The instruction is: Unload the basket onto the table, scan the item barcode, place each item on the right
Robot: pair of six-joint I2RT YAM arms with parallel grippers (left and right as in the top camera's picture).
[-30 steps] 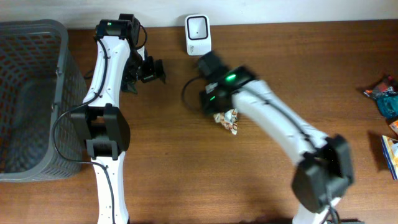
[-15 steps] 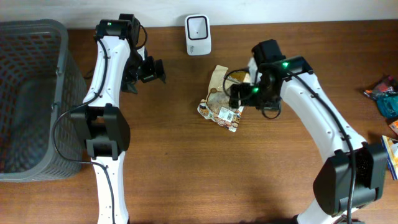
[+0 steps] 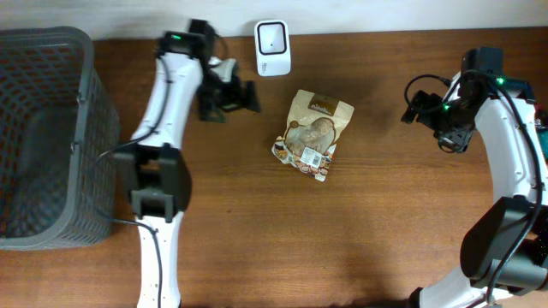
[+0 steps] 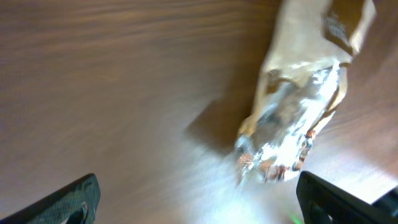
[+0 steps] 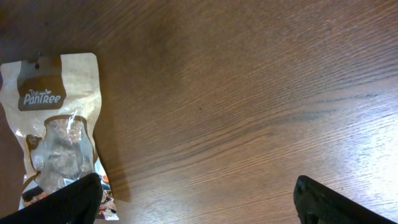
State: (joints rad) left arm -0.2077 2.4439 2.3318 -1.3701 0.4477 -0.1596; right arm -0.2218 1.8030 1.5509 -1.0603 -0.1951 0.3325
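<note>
Tan snack pouch (image 3: 312, 135) (clear window, white label) lies flat on table (image 3: 385, 239).

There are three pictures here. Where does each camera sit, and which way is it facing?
Overhead: fixed above the table, facing straight down; shows the left hand, the right hand, snack bag, scanner and basket.
Left wrist: mounted at the left wrist, facing down at the wood; its own open fingers frame the blurred snack bag.
Right wrist: mounted at the right wrist, facing down; its open fingers fill the bottom corners, snack bag at left.
Shared: all three see the snack bag.
</note>
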